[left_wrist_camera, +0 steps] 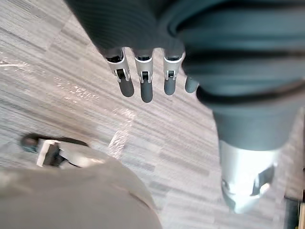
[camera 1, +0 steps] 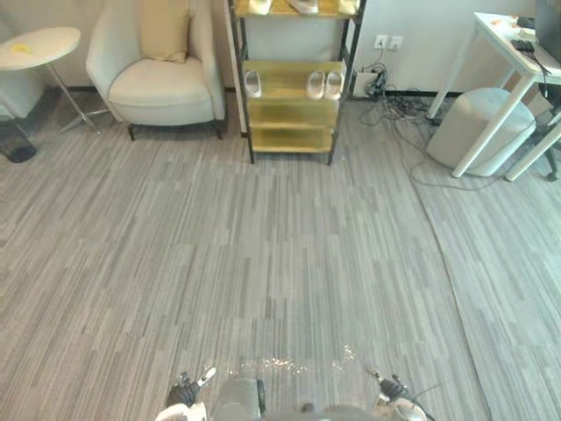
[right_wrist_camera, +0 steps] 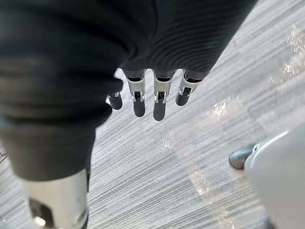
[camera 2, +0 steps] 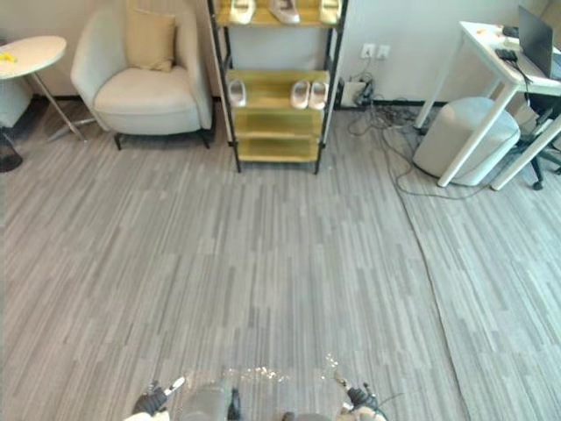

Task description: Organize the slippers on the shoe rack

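Note:
The shoe rack (camera 1: 289,116), black-framed with yellow shelves, stands far ahead against the back wall. On its middle shelf lies one pale slipper (camera 1: 252,83) at the left and a pale pair (camera 1: 324,84) at the right. More pale slippers (camera 2: 283,10) sit on the top shelf. My left hand (left_wrist_camera: 145,81) hangs low at my side over the floor, fingers straight, holding nothing. My right hand (right_wrist_camera: 159,102) hangs the same way on the other side, open too. Both hands are several steps from the rack.
A cream armchair (camera 1: 162,70) stands left of the rack, with a round side table (camera 1: 39,44) further left. A white desk (camera 1: 517,61), a grey pouffe (camera 1: 482,123) and loose floor cables (camera 1: 394,110) lie to the right. Grey carpet stretches between me and the rack.

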### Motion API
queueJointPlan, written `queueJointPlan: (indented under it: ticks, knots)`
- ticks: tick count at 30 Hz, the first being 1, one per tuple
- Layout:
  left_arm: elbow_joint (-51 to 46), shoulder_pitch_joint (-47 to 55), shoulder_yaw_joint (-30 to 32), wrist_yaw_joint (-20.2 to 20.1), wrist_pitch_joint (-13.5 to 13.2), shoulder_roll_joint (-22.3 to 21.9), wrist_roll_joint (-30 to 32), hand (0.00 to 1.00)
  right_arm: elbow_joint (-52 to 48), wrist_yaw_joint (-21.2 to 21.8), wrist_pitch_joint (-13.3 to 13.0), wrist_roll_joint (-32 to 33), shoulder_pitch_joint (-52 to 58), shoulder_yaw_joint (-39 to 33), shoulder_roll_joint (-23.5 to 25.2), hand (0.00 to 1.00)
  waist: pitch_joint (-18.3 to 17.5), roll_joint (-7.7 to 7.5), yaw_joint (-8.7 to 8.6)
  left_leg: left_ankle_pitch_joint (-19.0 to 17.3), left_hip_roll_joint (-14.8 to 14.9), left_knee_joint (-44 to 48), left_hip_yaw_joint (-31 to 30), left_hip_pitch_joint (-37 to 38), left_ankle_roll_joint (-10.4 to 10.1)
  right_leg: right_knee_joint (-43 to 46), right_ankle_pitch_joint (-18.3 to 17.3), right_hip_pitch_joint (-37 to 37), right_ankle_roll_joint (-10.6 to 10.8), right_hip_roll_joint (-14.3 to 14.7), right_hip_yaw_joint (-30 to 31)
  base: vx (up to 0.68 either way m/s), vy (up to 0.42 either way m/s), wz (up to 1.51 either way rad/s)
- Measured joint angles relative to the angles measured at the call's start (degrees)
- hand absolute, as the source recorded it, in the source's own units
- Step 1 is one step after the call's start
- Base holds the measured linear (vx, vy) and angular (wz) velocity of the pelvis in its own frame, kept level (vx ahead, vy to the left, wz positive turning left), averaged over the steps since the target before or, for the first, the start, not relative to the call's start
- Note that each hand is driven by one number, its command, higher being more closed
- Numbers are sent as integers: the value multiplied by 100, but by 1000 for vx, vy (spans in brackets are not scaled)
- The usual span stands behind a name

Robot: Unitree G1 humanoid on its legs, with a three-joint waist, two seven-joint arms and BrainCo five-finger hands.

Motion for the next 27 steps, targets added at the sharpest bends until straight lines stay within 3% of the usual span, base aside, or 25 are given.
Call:
queueJointPlan:
  ticks: [1,2,3,4,5,6,8,9,10,11,12,13,14,15,16,17,19,20,21,22,23,24,25,26,27]
  knots:
    - [9,27,41,10,-2,-29,-1,0,0,-3,-2,-2,-100,-50,69,0,-5,-30,103,256,-180,-904,-43,-136,85,-36,-98,72,154,-184,114,442,175,-43]
    - [12,44,40,11,-1,-39,-1,0,0,0,-3,-2,-107,-46,78,0,-17,-27,136,351,-207,-1098,-68,-145,115,-51,-138,91,190,-209,170,453,203,-61]
    - [28,84,37,16,-2,-71,1,0,1,5,-2,-10,-96,-27,104,0,-51,11,188,532,-239,-1418,-190,-119,277,-58,-250,116,258,-223,287,370,204,-65]
    - [89,131,98,20,-3,-20,-7,0,3,4,10,-10,-87,24,203,0,-127,-86,275,620,-283,-1254,-12,-64,322,47,-435,232,365,-360,472,411,204,-66]
    - [98,145,144,26,-6,12,5,0,1,16,18,-18,-23,62,295,0,-238,-201,283,486,-321,-1249,112,-42,382,260,-456,132,404,-436,498,583,241,-60]
    - [130,137,179,34,-4,41,5,0,11,55,57,-27,-29,195,313,0,-290,-278,296,363,-351,-1258,214,58,449,681,-430,-36,559,-498,493,707,276,-45]
    - [189,100,130,71,10,102,7,0,-41,56,49,-27,-15,189,315,0,-300,-335,277,122,-460,-1386,315,556,614,2370,-186,-588,1121,-614,493,616,256,-31]
    - [240,-1,67,100,16,111,7,0,-120,68,50,-29,69,187,311,0,-285,-315,264,4,-523,-1594,304,1036,636,3790,100,-1058,1483,-618,522,414,166,-9]
    - [242,-36,38,111,15,106,7,0,-168,69,51,-27,89,182,310,0,-271,-301,263,-24,-526,-1650,301,1178,632,4117,126,-1183,1487,-605,511,591,214,-7]
    - [251,-143,10,118,14,81,6,0,-269,71,6,-33,106,170,311,0,-243,-257,254,-44,-527,-1869,269,1619,632,4915,120,-1530,1422,-599,348,355,100,-3]
    - [253,-207,2,118,14,49,6,0,-326,73,-7,-44,111,169,312,0,-218,-209,243,-44,-521,-2010,237,1851,633,5167,93,-1710,1360,-606,201,434,90,10]
    - [251,-369,-30,115,11,-43,5,0,-417,76,-14,-91,121,167,315,0,-215,-195,182,-45,-504,-2306,139,2262,633,5279,6,-2059,1155,-653,-151,433,48,30]
    - [255,-545,-26,115,8,-176,2,0,-455,79,-23,-197,114,155,330,0,-218,-208,120,-62,-470,-2580,46,2604,608,4953,-108,-2396,946,-718,-541,448,28,35]
    - [260,-591,-27,115,7,-217,2,0,-460,79,-28,-213,100,134,311,0,-213,-201,100,-73,-444,-2636,20,2681,591,4758,-132,-2465,897,-716,-649,452,-6,40]
    - [298,-691,-28,110,3,-334,2,0,-429,75,-54,-243,-8,10,320,0,-188,-178,38,-89,-352,-2845,-26,2992,564,3948,-173,-2601,770,-667,-932,556,-51,39]
    - [314,-708,-30,110,4,-427,2,0,-400,73,-51,-243,-71,-34,325,0,-182,-164,-38,-130,-243,-2933,-124,3218,493,2897,51,-2734,550,-507,-975,546,-70,48]
    - [321,-686,-25,111,5,-501,6,0,-374,64,-53,-239,-100,-28,326,0,-191,-181,-61,-226,-208,-2926,-292,3366,324,1806,630,-2742,375,-351,-824,491,-130,60]
    - [301,-665,-2,114,-2,-545,12,0,-341,51,-53,-240,-94,10,318,0,-232,-260,-72,-319,-248,-2872,-543,3505,172,1426,1168,-2728,192,-360,-711,554,-208,78]
    - [327,-654,44,124,4,-574,11,0,-294,54,-52,-241,-76,47,305,0,-253,-254,-92,-361,-190,-2788,-736,3599,120,1641,1297,-2728,182,-325,-672,677,-270,70]
    - [333,-649,45,132,1,-590,14,0,-190,55,-45,-241,-170,128,207,0,-306,-105,-76,-357,-40,-2538,-878,3522,123,1724,1193,-2685,74,-260,-813,564,-251,59]
    - [344,-633,55,130,3,-604,16,0,-162,61,-60,-241,-210,265,156,0,-315,104,-80,-335,83,-1523,-1125,3097,95,1678,909,-2504,20,-134,-1004,548,-247,37]
    - [343,-647,76,127,4,-613,11,0,-161,60,-62,-235,-225,288,152,0,-296,153,-79,-312,106,-1228,-1135,2993,63,1656,876,-2446,-17,-88,-1020,533,-253,22]
    - [321,-650,297,135,9,-629,-1,0,-178,60,-55,-222,-316,369,157,0,-182,324,-66,347,207,308,-1106,2371,0,1416,730,-2043,-96,112,-1028,513,-208,-15]
    - [295,-601,305,141,8,-581,-7,0,-147,55,-50,-168,-326,443,197,0,-94,348,-12,302,382,1363,-994,1898,-34,1130,654,-1529,-195,232,-964,513,-180,-20]
    - [244,-598,292,141,5,-570,-35,0,-128,51,-47,-127,-321,444,254,0,-41,314,-2,173,461,1686,-870,1703,-54,955,630,-1218,-231,273,-936,490,-132,-17]
